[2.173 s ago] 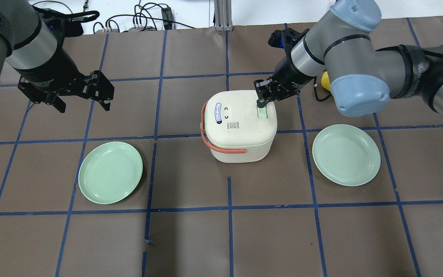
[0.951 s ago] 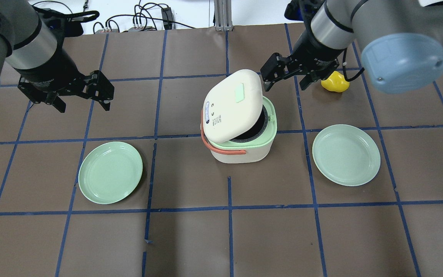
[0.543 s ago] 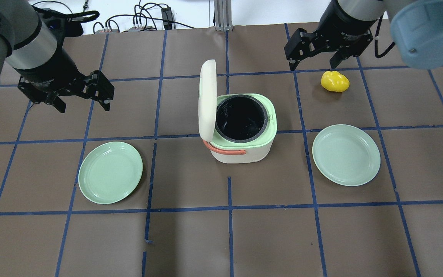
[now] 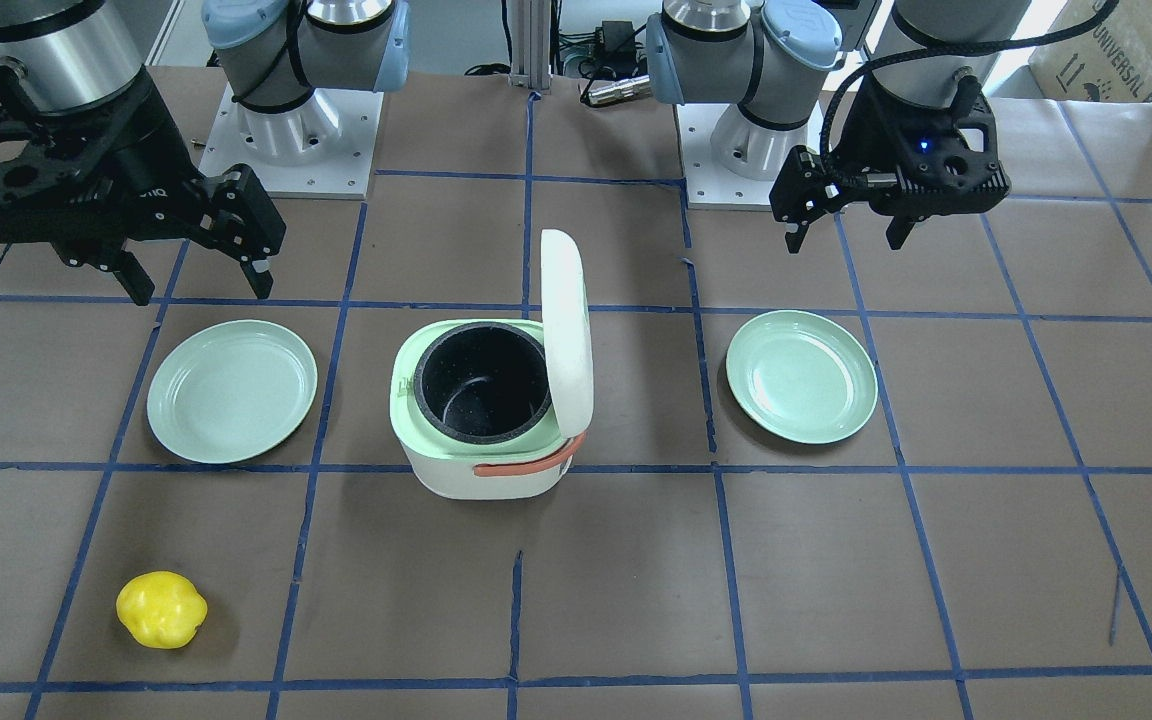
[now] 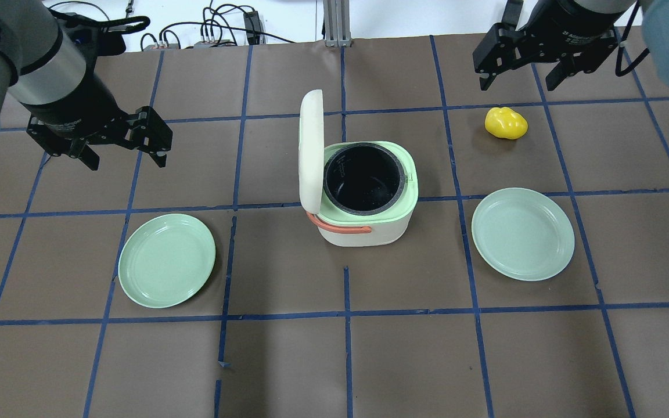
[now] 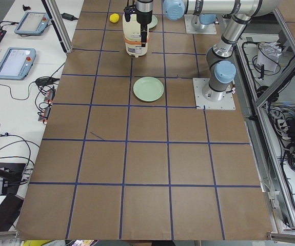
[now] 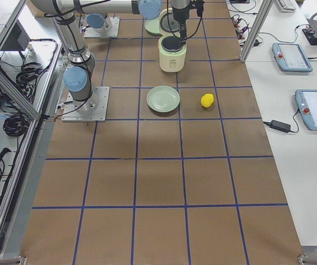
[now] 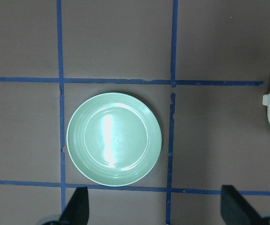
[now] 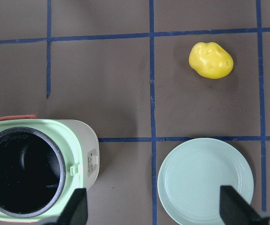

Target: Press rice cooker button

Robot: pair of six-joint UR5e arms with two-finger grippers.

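Note:
The rice cooker [image 5: 363,232] stands mid-table with its white lid [image 5: 312,154] swung up on edge at its left side, baring the black inner pot [image 5: 362,180]. The lid's button is hidden. My right gripper [image 5: 517,81] is open and empty, up at the far right, well away from the cooker and beyond a yellow object [image 5: 506,123]. Its wrist view shows the cooker [image 9: 85,150] at lower left. My left gripper [image 5: 126,159] is open and empty at the far left, above a green plate [image 8: 114,138].
A green plate [image 5: 166,260] lies left of the cooker and another [image 5: 522,233] lies right of it. The yellow object [image 4: 161,609] sits near the operators' side. Cables lie beyond the table's far edge.
My right gripper has lifted off the lid's button and drawn back to the far right, opening. The lid has swung from shut to fully upright. The left arm has not moved.

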